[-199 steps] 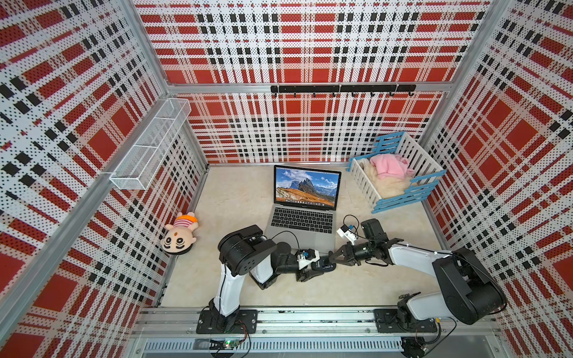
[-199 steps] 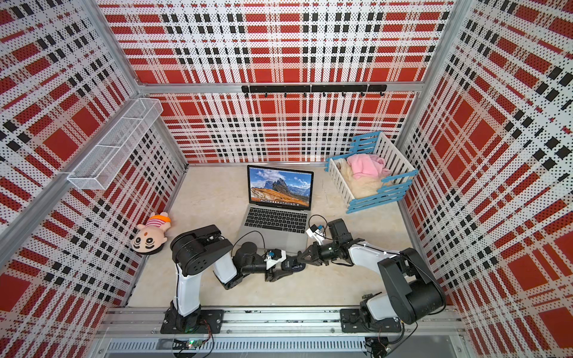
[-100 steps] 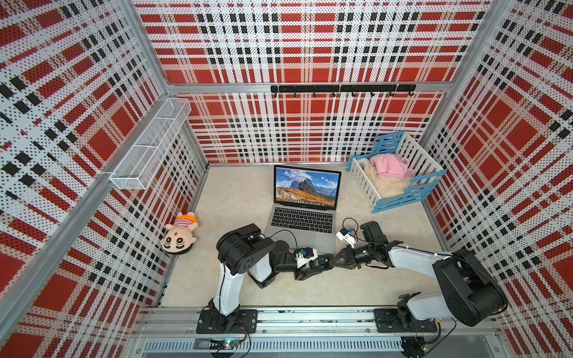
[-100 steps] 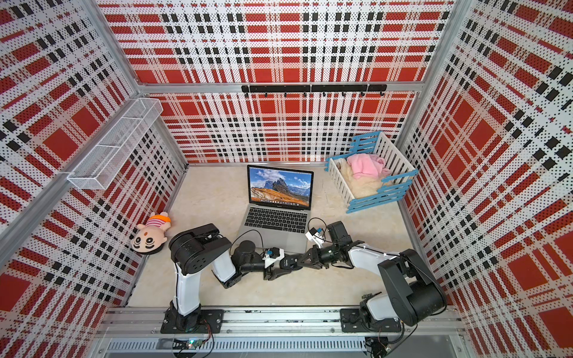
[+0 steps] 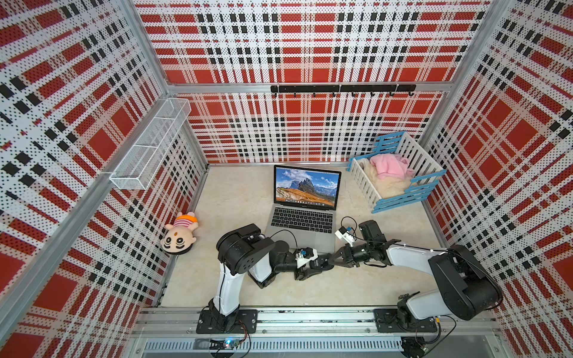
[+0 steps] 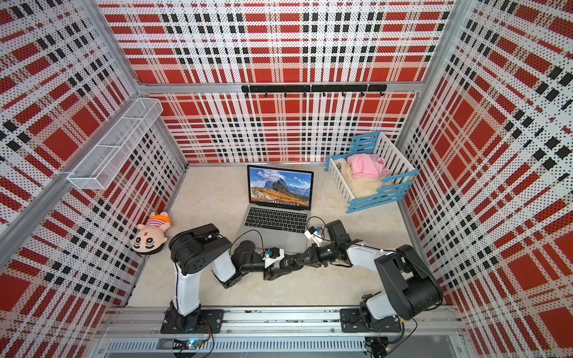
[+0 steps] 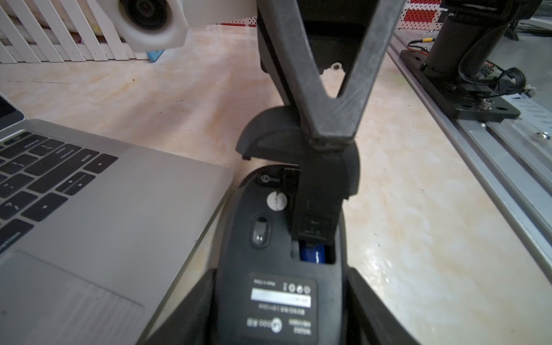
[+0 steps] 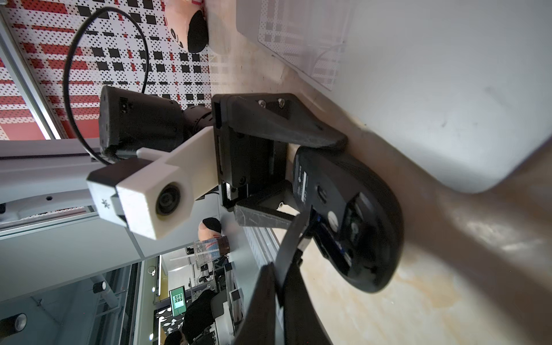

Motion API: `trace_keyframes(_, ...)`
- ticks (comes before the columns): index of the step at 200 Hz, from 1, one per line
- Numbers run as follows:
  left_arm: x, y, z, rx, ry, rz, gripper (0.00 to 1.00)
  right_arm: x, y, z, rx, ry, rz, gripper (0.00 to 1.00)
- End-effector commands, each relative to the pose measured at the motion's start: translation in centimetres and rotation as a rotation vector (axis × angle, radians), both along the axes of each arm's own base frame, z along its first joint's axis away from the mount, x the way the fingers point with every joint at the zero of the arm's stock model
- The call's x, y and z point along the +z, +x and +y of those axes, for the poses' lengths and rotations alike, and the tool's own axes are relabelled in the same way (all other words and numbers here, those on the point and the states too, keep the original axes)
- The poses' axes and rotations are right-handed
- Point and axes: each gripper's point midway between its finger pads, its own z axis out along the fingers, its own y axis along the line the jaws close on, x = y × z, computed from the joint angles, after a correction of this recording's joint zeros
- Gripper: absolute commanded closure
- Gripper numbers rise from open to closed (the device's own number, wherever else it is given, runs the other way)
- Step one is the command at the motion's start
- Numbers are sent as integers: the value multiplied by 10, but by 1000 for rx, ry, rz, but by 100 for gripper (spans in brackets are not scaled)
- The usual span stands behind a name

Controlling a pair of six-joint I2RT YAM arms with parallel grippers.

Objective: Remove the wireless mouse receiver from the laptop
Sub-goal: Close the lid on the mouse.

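Note:
My left gripper [image 7: 277,298] is shut on the black mouse [image 7: 236,268], which it holds underside up beside the laptop's [image 7: 119,209] front right corner. My right gripper [image 7: 331,137] is shut on the curved black mouse cover piece [image 7: 268,140] and holds it tilted over the open battery bay, where a blue battery [image 7: 312,254] shows. A tiny black nub with a logo [image 7: 270,179], apparently the wireless mouse receiver, sits in a slot on the mouse's underside. In both top views the grippers [image 5: 319,266] [image 6: 299,260] meet just in front of the open laptop [image 5: 302,238].
A white and blue crib [image 5: 400,198] with a pink cloth stands at the back right. A doll [image 5: 179,235] lies by the left wall, under a wire basket [image 5: 152,145]. The metal base rail [image 5: 310,316] runs along the front edge.
Hardly anything: the right wrist has shifted very slightly near the laptop's corner. Both grips are the same.

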Motion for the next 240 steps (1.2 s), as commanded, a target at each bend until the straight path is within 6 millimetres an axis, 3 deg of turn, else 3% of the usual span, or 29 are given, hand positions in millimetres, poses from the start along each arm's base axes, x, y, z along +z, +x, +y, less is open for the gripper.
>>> trace_keyframes(1, -18, -10, 5, -16, 54, 76, 60, -8, 6, 1, -8, -29, -16, 100)
trace_keyframes(21, -19, -10, 5, -15, 55, 83, 60, -10, 6, 1, -6, -33, -11, 99)
trace_keyframes(74, -22, -7, 6, -6, 57, 101, 60, -15, 6, -6, -12, -67, -10, 73)
trace_keyframes(126, -22, -8, 6, -9, 59, 101, 60, -11, 9, -13, -36, -82, -21, 58)
trace_keyframes(174, -28, -13, 3, -30, 88, 91, 61, -1, 14, -13, -41, -86, -35, 54)
trace_keyframes(240, -29, -10, 3, -25, 88, 101, 62, -9, 13, -15, -29, -119, -32, 50)
